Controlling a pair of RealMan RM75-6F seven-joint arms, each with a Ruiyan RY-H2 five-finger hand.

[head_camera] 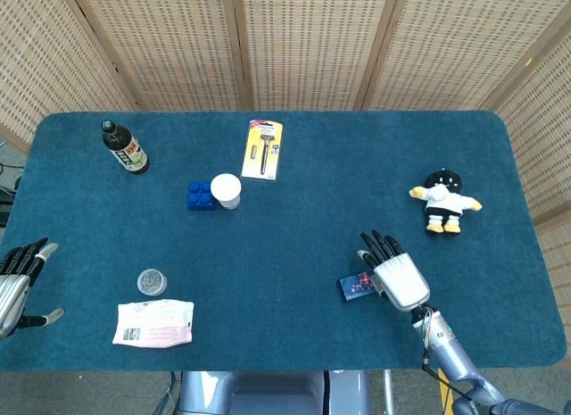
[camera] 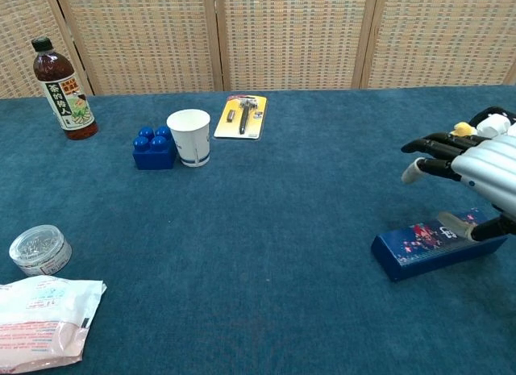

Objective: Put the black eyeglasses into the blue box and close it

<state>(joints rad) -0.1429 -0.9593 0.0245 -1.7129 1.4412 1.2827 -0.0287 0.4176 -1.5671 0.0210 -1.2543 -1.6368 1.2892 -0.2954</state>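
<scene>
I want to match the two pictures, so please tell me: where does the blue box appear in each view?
Head view: the blue box lies lower right of centre, partly under the right robot hand.
Chest view: the blue box lies at the lower right, lid closed, with the right robot hand above its right end.
Shared landmark: the plush toy sits beyond the box, further right; in the chest view it peeks out behind the hand.

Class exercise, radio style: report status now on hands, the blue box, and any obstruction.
Right hand open above blue box, thumb hovering above lid. Left hand open, idle at table edge. Box closed. Nothing in the way.
</scene>
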